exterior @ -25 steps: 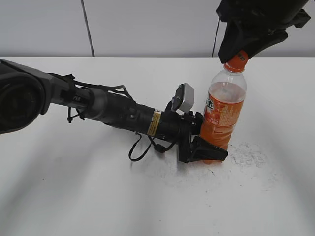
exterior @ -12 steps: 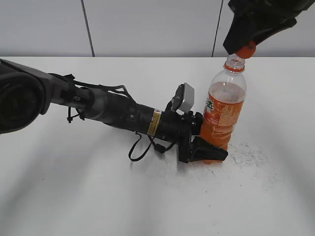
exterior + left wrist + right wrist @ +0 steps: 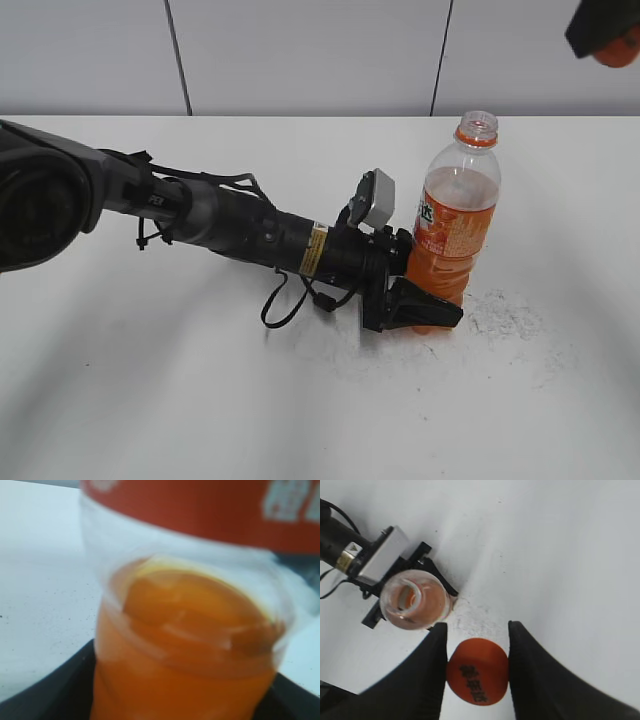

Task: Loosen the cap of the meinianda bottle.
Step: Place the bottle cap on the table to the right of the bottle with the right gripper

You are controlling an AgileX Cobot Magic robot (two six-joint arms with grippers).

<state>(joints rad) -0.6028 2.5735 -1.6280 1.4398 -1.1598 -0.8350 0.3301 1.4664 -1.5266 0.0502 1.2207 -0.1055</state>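
Orange cap [image 3: 477, 671] now sits pinched in your right pincer [image 3: 476, 672], lifted well clear of the bottle [image 3: 455, 225], whose mouth stood capped a second ago; loosening looks done. Your left pincer [image 3: 425, 308] clamps the bottle's base on the worktop [image 3: 200, 400]. Its own view is blurred, fingers probably cropped.
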